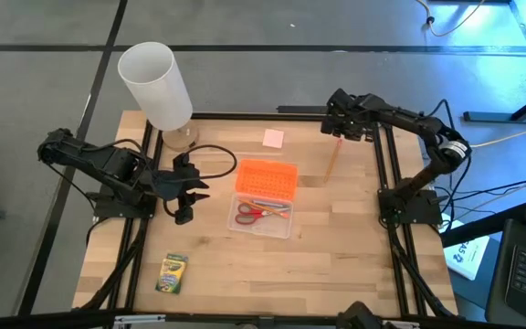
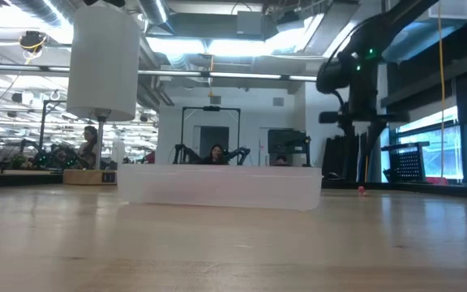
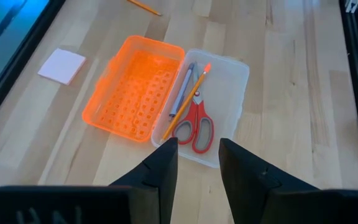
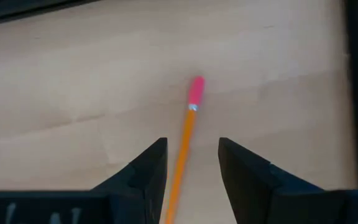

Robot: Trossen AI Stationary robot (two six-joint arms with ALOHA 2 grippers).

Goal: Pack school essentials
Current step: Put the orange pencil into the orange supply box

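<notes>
A clear box (image 1: 263, 219) with its orange lid (image 1: 266, 179) swung open sits mid-table; red-handled scissors (image 3: 194, 121), a grey pen (image 3: 184, 87) and an orange pencil (image 3: 185, 106) lie inside. Another orange pencil (image 1: 331, 163) lies flat on the table at the far right. My right gripper (image 4: 191, 155) hovers open above it, fingers pointing down, and the shaft (image 4: 182, 149) shows between them, untouched. My left gripper (image 3: 197, 155) hangs open just left of the box. A pink square sticky-note pad (image 1: 273, 138) lies beyond the lid. The crayon box (image 1: 173, 272) lies near the front left.
A tall white cylinder (image 1: 156, 84) stands at the far left corner, with a black cable (image 1: 210, 157) curling beside it. Bare wood stretches in front of the box and to its right. Black rails (image 1: 383, 183) run along both table sides.
</notes>
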